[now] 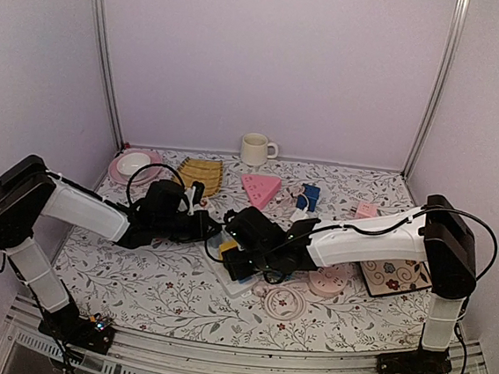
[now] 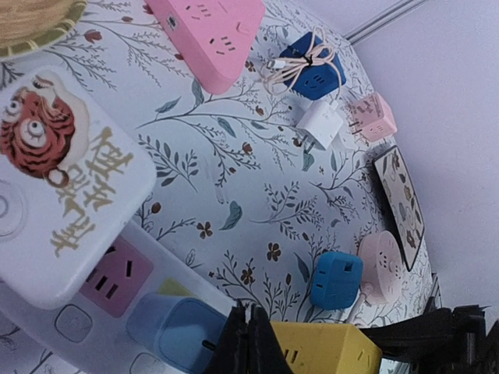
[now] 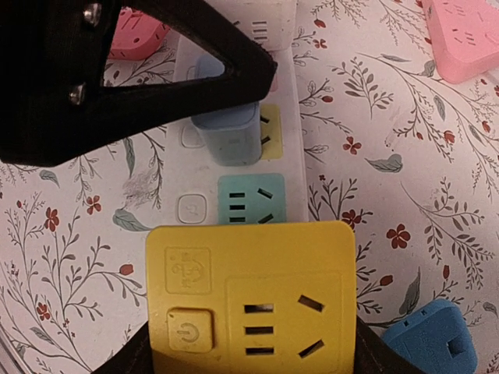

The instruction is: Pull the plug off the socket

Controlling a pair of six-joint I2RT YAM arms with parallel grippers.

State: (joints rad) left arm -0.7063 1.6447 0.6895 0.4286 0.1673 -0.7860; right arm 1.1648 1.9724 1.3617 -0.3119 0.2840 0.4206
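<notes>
A white power strip [image 3: 168, 179] lies mid-table; it also shows in the top view [image 1: 238, 283] and the left wrist view [image 2: 31, 319]. A light blue plug [image 3: 230, 132] sits in one of its sockets, next to a bare teal socket [image 3: 249, 199]. A white block with a tiger picture [image 2: 62, 195] sits further along the strip. My right gripper [image 3: 253, 347] is shut on a yellow cube plug [image 3: 253, 296] at the strip's near end; I cannot tell whether its pins are still in. My left gripper [image 2: 249, 343] is shut and empty, its tips above the strip near the blue and yellow plugs.
Loose on the table are a pink triangular socket [image 1: 260, 190], a blue cube with a cable [image 2: 312, 66], a white adapter [image 2: 320, 125], a small pink adapter [image 2: 373, 117], a blue plug [image 2: 337, 280] and a round pink socket [image 1: 329, 281]. A mug [image 1: 255, 149] and a plate [image 1: 135, 165] stand at the back.
</notes>
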